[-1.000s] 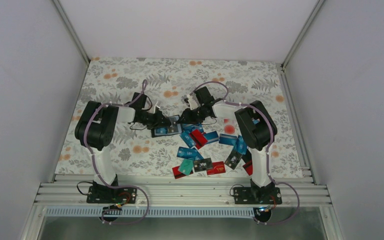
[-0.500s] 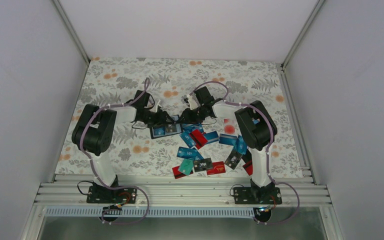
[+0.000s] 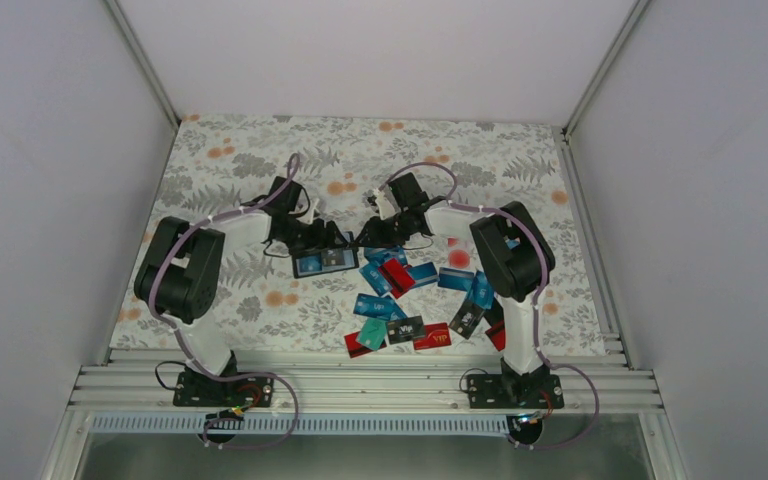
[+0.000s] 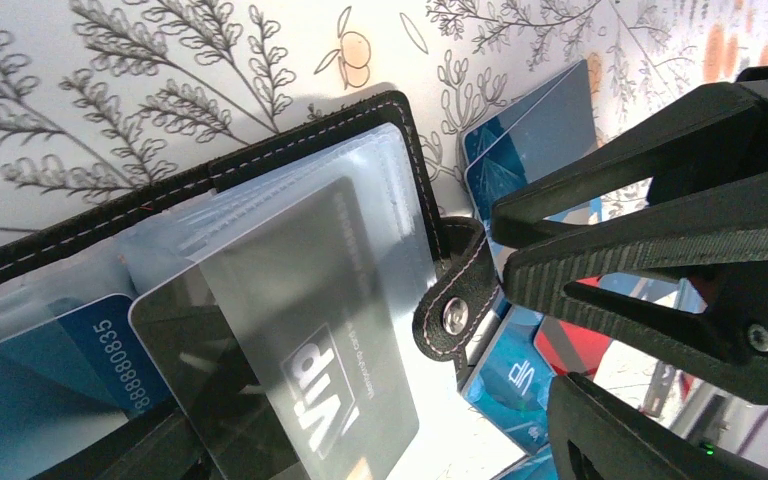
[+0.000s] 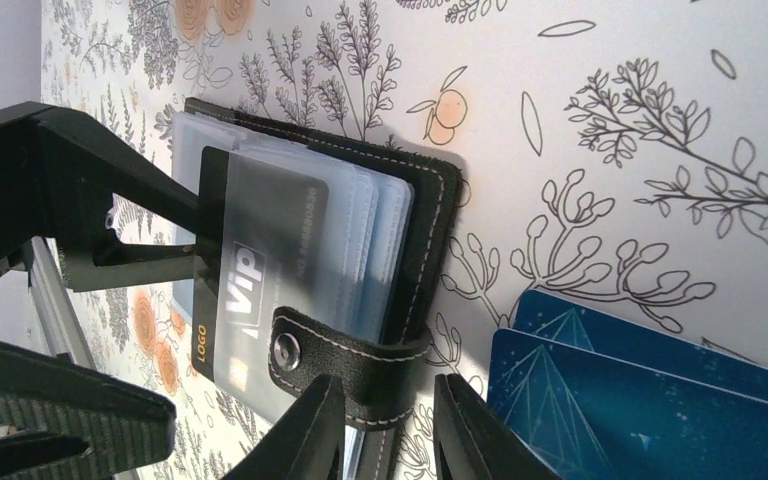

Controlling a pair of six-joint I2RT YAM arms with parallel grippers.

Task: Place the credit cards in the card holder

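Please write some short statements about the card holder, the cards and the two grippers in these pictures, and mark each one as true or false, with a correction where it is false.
1. The card holder lies open on the table cover. True.
2. The left gripper is shut on the black VIP card. False: the left gripper is open, and that card sits partly in a clear sleeve.
3. The right gripper grips the holder's snap strap. True.
4. All the credit cards are already in the card holder. False: many lie loose on the table cover.
5. The table cover is plain white. False: it has a floral print.
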